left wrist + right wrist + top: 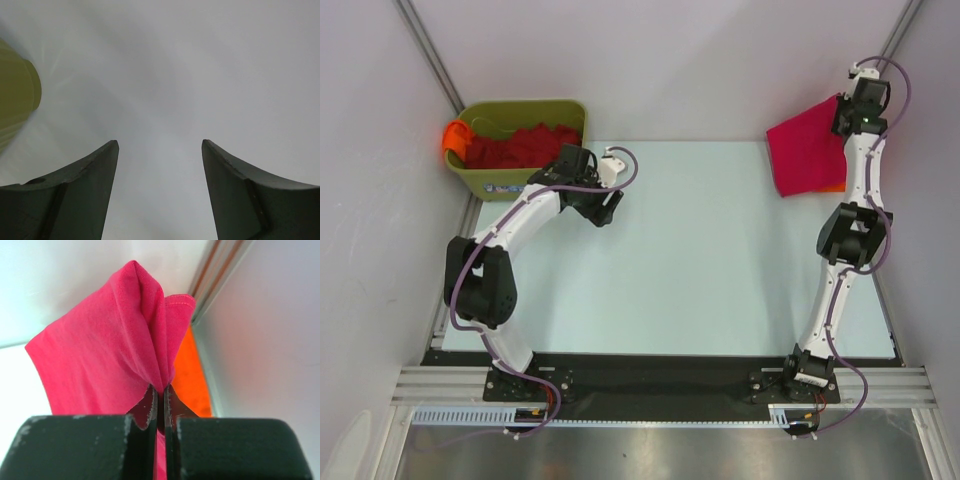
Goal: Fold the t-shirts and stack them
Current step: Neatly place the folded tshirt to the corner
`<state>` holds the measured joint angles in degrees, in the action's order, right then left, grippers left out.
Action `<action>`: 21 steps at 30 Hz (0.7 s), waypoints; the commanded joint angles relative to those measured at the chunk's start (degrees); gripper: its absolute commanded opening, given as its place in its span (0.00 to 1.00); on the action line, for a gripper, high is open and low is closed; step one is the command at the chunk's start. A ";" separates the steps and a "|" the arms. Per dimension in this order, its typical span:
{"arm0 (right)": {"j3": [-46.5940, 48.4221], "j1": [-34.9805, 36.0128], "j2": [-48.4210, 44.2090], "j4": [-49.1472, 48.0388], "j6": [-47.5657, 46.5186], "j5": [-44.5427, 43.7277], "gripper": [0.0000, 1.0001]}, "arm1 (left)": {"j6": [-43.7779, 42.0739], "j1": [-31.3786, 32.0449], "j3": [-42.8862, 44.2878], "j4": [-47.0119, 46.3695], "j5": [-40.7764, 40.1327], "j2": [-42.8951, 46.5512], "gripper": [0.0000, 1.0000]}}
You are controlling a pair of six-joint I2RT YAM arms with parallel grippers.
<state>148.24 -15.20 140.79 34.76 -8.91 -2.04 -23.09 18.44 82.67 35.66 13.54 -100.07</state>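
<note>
R tool point(160, 392) clenched on pink t-shirt point(105, 360), held above orange t-shirt point(191, 380) at far-right tabletop point(720, 260) corner. L tool point(160, 150) released, empty, beside olive bin point(520, 106)

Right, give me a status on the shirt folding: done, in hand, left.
Done: at most one, an orange t-shirt lying at the far right corner. In hand: the right hand is shut on the crimson-pink t-shirt over it. Left: red t-shirts piled in the green bin, orange cloth over its rim; the left hand is open and empty beside it.
</note>
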 commanded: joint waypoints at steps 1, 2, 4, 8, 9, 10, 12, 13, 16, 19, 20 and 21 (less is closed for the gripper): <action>0.82 -2.20 -0.44 -9.09 -2.69 -0.85 0.00 | -1.43 -0.42 1.70 2.13 -0.01 0.49 0.73; 0.56 -2.46 0.18 -10.06 -3.74 -1.03 0.00 | -2.82 -0.51 2.22 3.26 0.34 0.23 0.73; 0.55 -2.73 1.93 -12.61 -4.62 -1.91 0.00 | -4.76 -0.42 4.32 5.98 -0.26 0.23 0.73; 0.20 -2.99 3.96 -14.46 -6.82 -0.42 0.00 | -7.23 -0.42 8.64 10.30 -0.88 -0.65 0.73; -0.15 -3.08 4.49 -14.29 -6.91 -0.33 0.00 | -7.32 -0.42 9.43 11.70 -1.06 -0.91 0.73; -0.32 -3.17 4.84 -14.20 -6.74 -0.07 0.00 | -7.23 -0.42 10.83 12.24 -1.32 -1.26 0.74; -0.94 -3.52 5.98 -14.02 -6.21 0.98 0.00 | -7.23 -0.42 11.63 12.42 -1.67 -2.06 0.73; -1.20 -3.52 6.33 -14.11 -6.30 1.16 0.00 | -6.97 -0.42 11.63 12.07 -1.94 -2.32 0.74; -1.38 -3.43 7.48 -14.81 -7.17 1.60 0.00 | -6.01 -0.42 11.63 11.54 -1.76 -3.28 0.73; -1.55 -3.43 8.36 -17.00 -7.96 1.52 0.00 | -5.82 -0.33 11.63 11.80 -1.23 -4.08 0.73; -1.64 -3.43 8.45 -18.05 -8.14 1.52 0.00 | -5.82 -0.33 11.63 11.63 -1.32 -4.08 0.74; -1.64 -3.52 9.14 -18.41 -8.14 1.52 0.00 | -5.91 -0.33 11.55 11.54 -1.50 -3.99 0.73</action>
<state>145.82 -18.50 149.69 22.39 -15.49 -1.43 -28.56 18.44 92.49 46.63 12.14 -104.18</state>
